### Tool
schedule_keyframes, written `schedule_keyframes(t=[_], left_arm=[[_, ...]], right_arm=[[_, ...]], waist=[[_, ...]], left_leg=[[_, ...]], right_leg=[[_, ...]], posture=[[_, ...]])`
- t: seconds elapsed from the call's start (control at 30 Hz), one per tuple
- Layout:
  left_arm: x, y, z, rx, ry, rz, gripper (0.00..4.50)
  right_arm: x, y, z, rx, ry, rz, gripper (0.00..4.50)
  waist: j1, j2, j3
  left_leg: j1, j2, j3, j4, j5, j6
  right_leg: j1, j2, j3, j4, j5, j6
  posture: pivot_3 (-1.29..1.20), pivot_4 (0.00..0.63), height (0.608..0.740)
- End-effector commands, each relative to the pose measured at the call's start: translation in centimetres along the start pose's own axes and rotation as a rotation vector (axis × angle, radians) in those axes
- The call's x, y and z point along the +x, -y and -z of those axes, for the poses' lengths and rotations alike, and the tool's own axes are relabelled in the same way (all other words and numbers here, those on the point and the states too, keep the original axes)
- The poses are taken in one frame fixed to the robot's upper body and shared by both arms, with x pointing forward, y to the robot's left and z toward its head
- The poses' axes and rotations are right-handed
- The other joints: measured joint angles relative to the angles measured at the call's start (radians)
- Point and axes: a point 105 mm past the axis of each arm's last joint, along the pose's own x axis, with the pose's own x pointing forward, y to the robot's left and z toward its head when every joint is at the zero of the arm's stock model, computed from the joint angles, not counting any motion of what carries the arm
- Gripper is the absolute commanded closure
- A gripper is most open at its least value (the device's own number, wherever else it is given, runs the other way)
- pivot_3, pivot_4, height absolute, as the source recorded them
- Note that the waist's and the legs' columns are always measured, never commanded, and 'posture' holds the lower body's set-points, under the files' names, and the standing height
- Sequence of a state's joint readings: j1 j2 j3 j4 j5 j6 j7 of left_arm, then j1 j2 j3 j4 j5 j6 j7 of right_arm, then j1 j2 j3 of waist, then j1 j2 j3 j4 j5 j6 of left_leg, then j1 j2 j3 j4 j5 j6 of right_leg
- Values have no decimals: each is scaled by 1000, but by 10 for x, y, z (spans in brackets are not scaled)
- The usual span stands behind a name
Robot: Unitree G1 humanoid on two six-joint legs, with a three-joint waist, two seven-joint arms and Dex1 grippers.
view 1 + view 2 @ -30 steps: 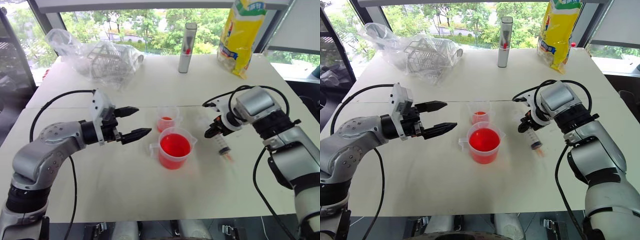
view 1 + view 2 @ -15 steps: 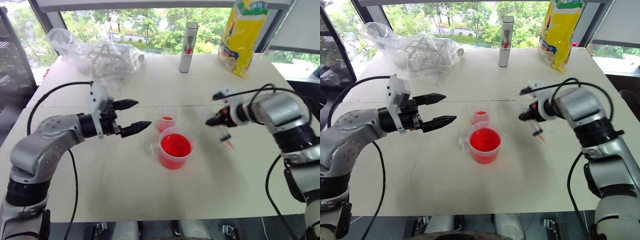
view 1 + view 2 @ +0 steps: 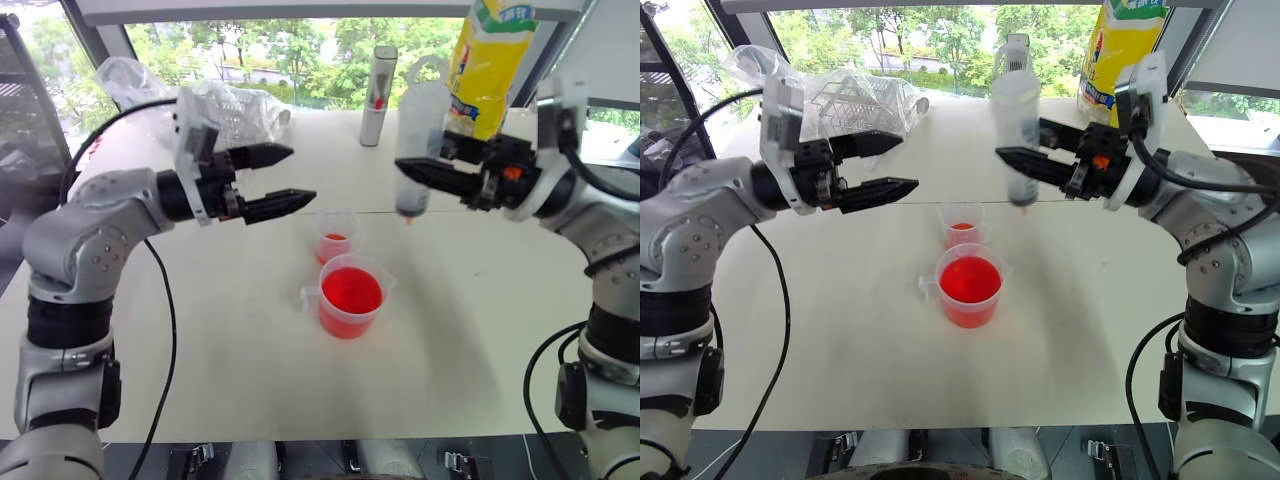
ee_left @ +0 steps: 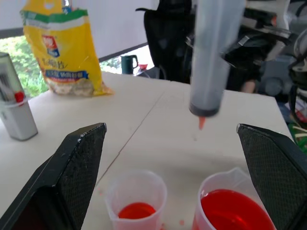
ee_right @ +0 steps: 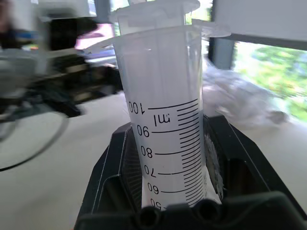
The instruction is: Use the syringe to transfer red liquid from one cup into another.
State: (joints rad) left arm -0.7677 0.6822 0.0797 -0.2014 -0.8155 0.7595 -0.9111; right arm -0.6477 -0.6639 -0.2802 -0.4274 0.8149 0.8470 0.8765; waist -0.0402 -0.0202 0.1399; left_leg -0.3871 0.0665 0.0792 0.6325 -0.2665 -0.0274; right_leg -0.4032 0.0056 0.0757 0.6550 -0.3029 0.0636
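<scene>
Daylight pours in from the windows [image 3: 300, 50] behind the bench [image 3: 250, 380], leaving its white top bright and evenly lit with only faint, soft shadows. In the left wrist view the syringe [image 4: 211, 57] is smeared; in the right wrist view the background is out of focus.

cups: two, measuring cup [image 3: 350, 297] and small cup [image 3: 334, 237]
syringe [image 3: 414, 150]: one
grey tube [image 3: 377, 82]: one
yellow bag [image 3: 486, 65]: one
grippers: two, left gripper [image 3: 283, 180] and right gripper [image 3: 410, 171]
</scene>
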Motion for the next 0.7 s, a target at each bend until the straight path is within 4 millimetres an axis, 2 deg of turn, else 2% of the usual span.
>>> schedule_keyframes(t=[0.03, 0.13, 0.23, 0.33, 0.43, 0.7], left_arm=[[3, 1, -8, 24, 10, 34, 0], [9, 4, -14, 26, 12, 99, 0], [17, 14, -24, 39, 19, 196, 0], [20, 21, -25, 37, 4, 260, 0], [22, 25, -25, 40, -6, 295, 0], [26, 37, -21, 22, -25, 366, 0]], right_arm=[[-2, -12, -17, -17, 79, -34, 3091], [4, -25, -14, 33, 110, -85, 3091], [14, -38, 11, 115, 119, -103, 3091], [20, -48, 42, 153, 85, -101, 3091], [23, -50, 63, 162, 64, -89, 3091], [24, -47, 84, 137, 46, -59, 3091]], waist=[[0, 0, 0], [-1, 0, 0], [-1, -1, -1], [-4, 0, 0], [-4, 0, 0], [-1, 0, 0]], left_leg=[[0, 0, 0, 0, 0, 0], [0, 0, 0, 0, 0, 0], [0, 0, -1, 0, 0, 0], [0, 0, -1, 0, 0, 0], [0, 0, 0, 0, 0, 0], [0, -1, 0, 1, 0, 0]], right_leg=[[0, -1, 0, 0, 0, 0], [0, 0, 0, 0, 0, 0], [0, 1, 0, 0, 0, 0], [0, 2, 0, 0, 0, 0], [0, 2, 0, 0, 0, 0], [0, 2, 0, 0, 0, 0]], posture=[[0, 150, 740], [0, 150, 740], [0, 150, 740], [0, 150, 740], [0, 150, 740], [0, 150, 740]])
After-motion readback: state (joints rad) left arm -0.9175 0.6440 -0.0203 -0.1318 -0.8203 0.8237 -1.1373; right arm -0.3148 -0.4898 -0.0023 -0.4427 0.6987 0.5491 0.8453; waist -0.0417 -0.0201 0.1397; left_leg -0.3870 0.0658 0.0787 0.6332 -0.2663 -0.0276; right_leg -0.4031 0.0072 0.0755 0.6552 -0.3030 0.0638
